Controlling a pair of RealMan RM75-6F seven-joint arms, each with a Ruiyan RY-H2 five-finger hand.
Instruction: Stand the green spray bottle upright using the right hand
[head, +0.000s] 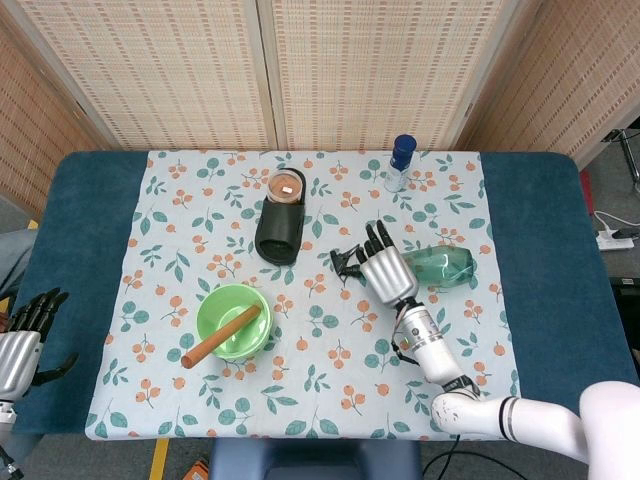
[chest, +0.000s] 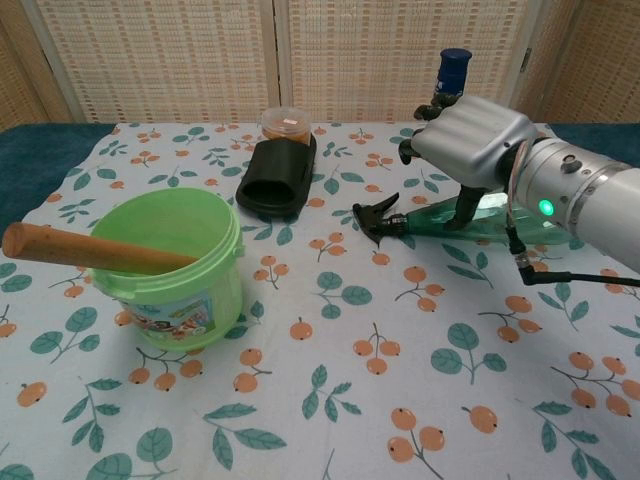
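The green spray bottle (head: 430, 265) lies on its side right of centre on the tabletop (head: 90, 250), its black trigger nozzle (head: 346, 262) pointing left and its rounded base to the right; the right hand (head: 388, 268) hovers over the neck and shoulder with fingers spread, and the chest view shows the thumb reaching down to the plastic, though whether it presses there I cannot tell; nothing is grasped yet. The left hand (head: 22, 335) hovers released at the near left edge, well apart from everything. The bottle is translucent green plastic, glossy and smooth, tapering from a fat belly to a narrow neck; it looks empty or nearly so, hence light, somewhat springy under a squeeze, and inclined to roll or slip on the cloth; I judge the best hold to be around the thin neck, where the fingers can wrap the curve and swing the base down, rather than at the broad belly or the trigger. The floral tablecloth (head: 320, 400) is matte and slightly creased; a green plastic bucket (head: 233, 322) at the near left holds a wooden rolling pin (head: 222, 336); a black slipper (head: 281, 228) lies beyond it with a small orange-lidded jar (head: 286, 186) touching its far end; a blue-capped bottle (head: 401, 162) stands upright at the far side.
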